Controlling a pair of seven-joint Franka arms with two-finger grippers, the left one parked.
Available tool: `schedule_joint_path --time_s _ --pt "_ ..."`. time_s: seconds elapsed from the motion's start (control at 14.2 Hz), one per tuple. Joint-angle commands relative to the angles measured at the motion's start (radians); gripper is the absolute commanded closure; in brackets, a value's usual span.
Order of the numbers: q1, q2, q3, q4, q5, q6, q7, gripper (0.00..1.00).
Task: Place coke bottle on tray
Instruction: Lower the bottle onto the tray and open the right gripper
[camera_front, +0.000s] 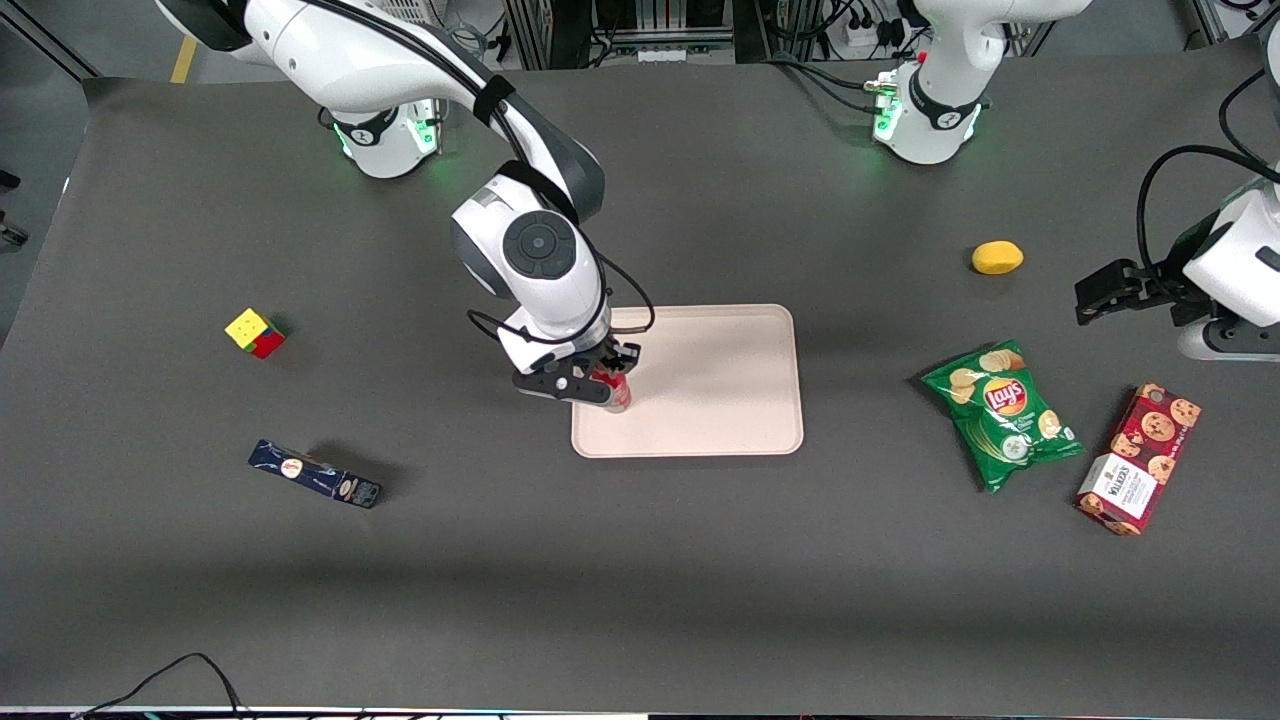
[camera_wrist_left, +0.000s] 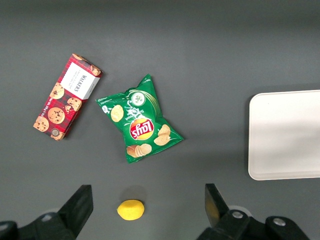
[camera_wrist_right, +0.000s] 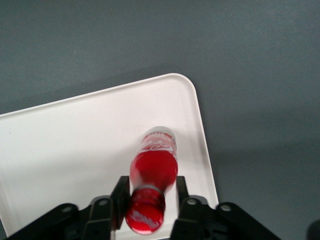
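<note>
— Fingers (camera_wrist_right: 186, 202): how are they set?
— They are being opened around the neck of the coke bottle (camera_wrist_right: 152, 172), one at each side, by the gripper (camera_wrist_right: 150, 200).
— Where is the bottle?
— Upright on the tray (camera_front: 720, 390), near its edge toward the working arm.

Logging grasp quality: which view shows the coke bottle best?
The right wrist view: the coke bottle stands on the tray, in the opening gripper. The front view shows only a red sliver; the left wrist view shows none.
</note>
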Motion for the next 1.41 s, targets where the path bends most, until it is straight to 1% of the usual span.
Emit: schedule_joint_path --time_s 0.0,0.07,0.14,0.56,0.7,0.84,1.2,1.27,1.34 --pt "-0.002 -0.012 0.008 -0.008 -0.025 0.01 0.035 0.25" --pt "0.0 -0.012 0.008 -0.007 -0.025 0.01 0.049 0.05" --pt "-0.002 -0.012 0.008 -0.007 -0.025 0.016 0.058 0.0" --pt "-0.009 -0.029 0.011 -0.005 -0.025 0.013 0.044 0.0" --pt "-0.021 -0.071 0.012 -0.004 -0.023 -0.013 0.012 0.0" --pt "-0.052 -0.127 0.012 -0.002 -0.021 -0.071 -0.029 0.0" --pt "-0.164 -0.278 0.009 -0.007 -0.009 -0.215 -0.28 0.0" --pt "-0.187 -0.303 0.009 -0.01 0.001 -0.233 -0.317 0.0" --pt "-0.213 -0.334 0.008 -0.017 0.026 -0.252 -0.339 0.0"
